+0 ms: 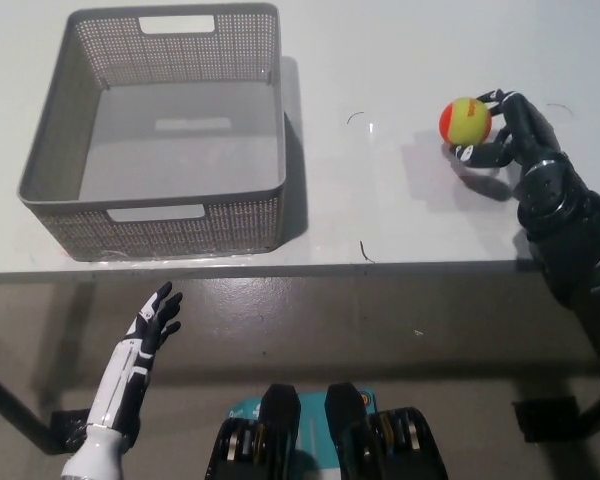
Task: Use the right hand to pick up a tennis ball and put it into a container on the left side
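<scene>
A yellow and red tennis ball [465, 120] is held just above the white table at the right, with a shadow beneath it. My black right hand [502, 132] is shut on the ball, fingers wrapped around its right side. The grey perforated basket [55, 150], the container, stands at the table's left and has nothing inside. Well below the table's front edge at the lower left, my white left hand [148, 330] rests with its fingers spread.
The white table [400, 210] has its front edge running across the middle of the view. Bare tabletop lies between the basket's right wall and the ball. A few small dark marks dot the surface near the centre.
</scene>
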Available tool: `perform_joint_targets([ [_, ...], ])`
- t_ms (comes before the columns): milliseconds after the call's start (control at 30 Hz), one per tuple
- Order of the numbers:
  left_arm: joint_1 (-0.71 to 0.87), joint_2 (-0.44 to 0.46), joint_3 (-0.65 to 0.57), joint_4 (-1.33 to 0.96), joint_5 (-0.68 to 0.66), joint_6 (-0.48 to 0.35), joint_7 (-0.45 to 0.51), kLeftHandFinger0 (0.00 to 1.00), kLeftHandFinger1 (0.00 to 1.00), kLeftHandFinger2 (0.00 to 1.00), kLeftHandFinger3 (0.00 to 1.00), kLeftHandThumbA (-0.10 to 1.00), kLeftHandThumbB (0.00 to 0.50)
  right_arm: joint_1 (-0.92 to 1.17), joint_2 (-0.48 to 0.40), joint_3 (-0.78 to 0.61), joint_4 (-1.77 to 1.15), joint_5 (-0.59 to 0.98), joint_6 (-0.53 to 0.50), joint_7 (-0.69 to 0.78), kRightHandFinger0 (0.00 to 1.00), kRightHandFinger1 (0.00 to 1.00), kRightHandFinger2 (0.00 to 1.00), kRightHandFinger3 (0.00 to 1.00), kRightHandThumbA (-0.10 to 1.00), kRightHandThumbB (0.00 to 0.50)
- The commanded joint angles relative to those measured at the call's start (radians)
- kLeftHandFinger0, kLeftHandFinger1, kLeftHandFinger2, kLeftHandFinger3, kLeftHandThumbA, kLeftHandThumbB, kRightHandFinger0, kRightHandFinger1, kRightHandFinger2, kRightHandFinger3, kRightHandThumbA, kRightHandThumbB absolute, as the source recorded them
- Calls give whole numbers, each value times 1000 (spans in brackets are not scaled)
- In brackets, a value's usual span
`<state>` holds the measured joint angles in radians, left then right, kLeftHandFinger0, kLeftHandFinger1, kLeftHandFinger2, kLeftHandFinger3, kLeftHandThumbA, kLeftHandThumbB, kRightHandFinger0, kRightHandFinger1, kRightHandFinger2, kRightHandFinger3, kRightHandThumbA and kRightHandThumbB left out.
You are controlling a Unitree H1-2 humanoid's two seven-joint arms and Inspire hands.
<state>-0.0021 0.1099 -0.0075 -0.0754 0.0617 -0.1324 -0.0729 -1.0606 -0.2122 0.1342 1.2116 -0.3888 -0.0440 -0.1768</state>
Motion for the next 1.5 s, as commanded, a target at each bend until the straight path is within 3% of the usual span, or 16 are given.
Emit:
perform_joint_targets([
  [0,-17,9,0,-7,7,-26,3,1000,1000,1000,1000,1000,98,-82,8,-24,-84,50,-66,-30,0,58,395,396,574,0],
  [100,-18,9,0,0,9,-34,4,1000,1000,1000,1000,1000,95,-93,30,-19,-187,47,-36,-12,0,122,509,551,572,0],
  [167,-19,11,0,3,5,-36,0,1000,1000,1000,1000,1000,93,-104,45,-7,-234,38,-35,-8,0,232,603,541,583,0],
  [300,-13,9,-1,-5,8,-23,0,1000,1000,1000,1000,1000,96,-129,87,13,-301,35,-23,7,0,188,489,517,565,0],
  [500,-11,12,-2,-4,18,-28,1,1000,1000,1000,1000,1000,89,-181,164,36,-308,32,-12,30,0,248,560,618,560,0],
  [567,-11,13,-3,-3,20,-28,1,1000,1000,1000,1000,1000,88,-191,185,45,-311,26,-4,31,0,161,376,432,542,0],
  [700,-10,16,-7,-6,27,-27,-2,1000,1000,1000,1000,1000,82,-220,255,66,-286,24,0,26,0,110,353,351,564,0],
  [967,-7,17,-14,-9,27,-16,-9,1000,1000,1000,1000,1000,68,-288,380,137,-117,-8,-42,-27,0,191,518,531,529,0],
  [1100,-10,16,-15,-17,31,-5,-9,1000,1000,1000,1000,1000,72,-320,419,168,-19,-21,-29,-33,0,255,603,434,572,0],
  [1267,-16,23,-16,-8,32,-22,-11,1000,1000,1000,1000,1000,59,-326,436,206,47,-42,-37,-66,5,327,650,532,526,0],
  [1300,-16,24,-17,-6,32,-30,-11,1000,1000,1000,1000,1000,52,-325,436,211,58,-45,-28,-65,154,426,697,584,556,48],
  [1333,-16,24,-17,-6,31,-31,-11,1000,1000,1000,1000,1000,52,-325,435,214,61,-45,-27,-66,146,300,485,460,594,51],
  [1367,-16,26,-18,-7,32,-32,-11,1000,1000,1000,1000,1000,52,-324,434,223,60,-52,-12,-66,275,397,587,750,695,134],
  [1400,-16,24,-17,-4,31,-35,-9,1000,1000,1000,1000,1000,57,-330,432,237,63,-62,11,-46,501,675,848,980,810,190],
  [1433,-16,23,-18,-6,31,-28,-9,1000,1000,1000,1000,1000,66,-335,428,248,63,-64,31,-8,852,1000,1000,1000,885,265],
  [1467,-17,23,-18,-4,33,-30,-7,1000,1000,1000,1000,1000,67,-335,424,253,61,-61,31,6,1000,1000,1000,1000,904,299],
])
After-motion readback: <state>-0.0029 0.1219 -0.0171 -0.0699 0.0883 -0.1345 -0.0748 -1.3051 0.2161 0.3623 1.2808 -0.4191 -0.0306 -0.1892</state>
